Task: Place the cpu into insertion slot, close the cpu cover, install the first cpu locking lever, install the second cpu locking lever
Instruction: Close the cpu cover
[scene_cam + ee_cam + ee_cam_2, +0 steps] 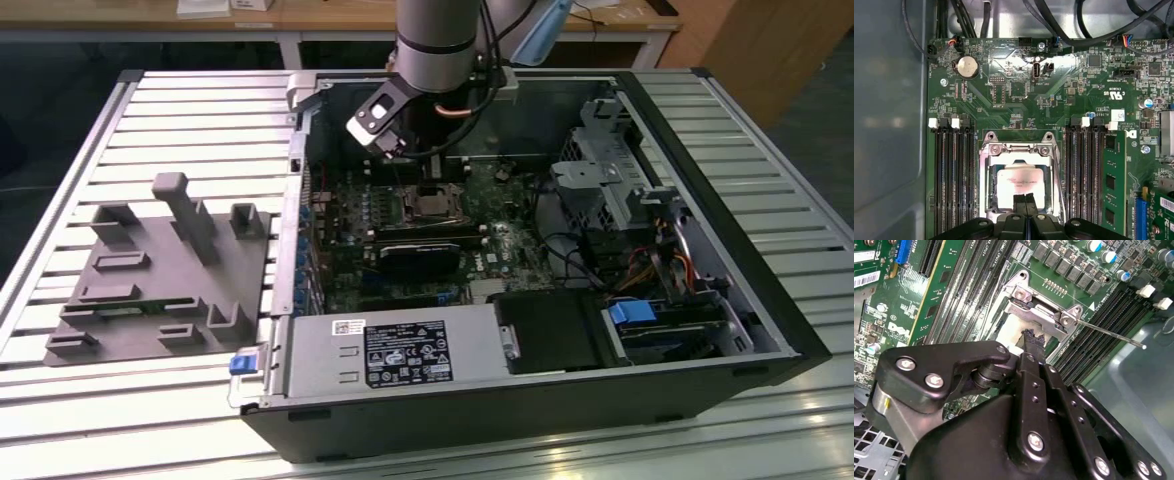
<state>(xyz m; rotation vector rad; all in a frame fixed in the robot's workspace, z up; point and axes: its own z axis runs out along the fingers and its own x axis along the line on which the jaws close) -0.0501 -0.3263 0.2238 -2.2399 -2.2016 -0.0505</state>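
2 black fingers of the gripper stand pressed together, with nothing visible between them, their tips at 1 edge of the cpu. The cpu lies flat in the insertion slot on the green motherboard, between 2 banks of black memory slots. The cpu cover appears at the hinge end of the socket in the second wrist view; whether it lies fully down cannot be determined. 1 thin locking lever projects sideways, apparently not latched. Handling, as a judgement: the cpu is light, rigid and thin, with a smooth metal top offering little friction and an underside likely easy to damage. Grip it by 2 opposite edges, keep it level, and apply no downward force on the socket.
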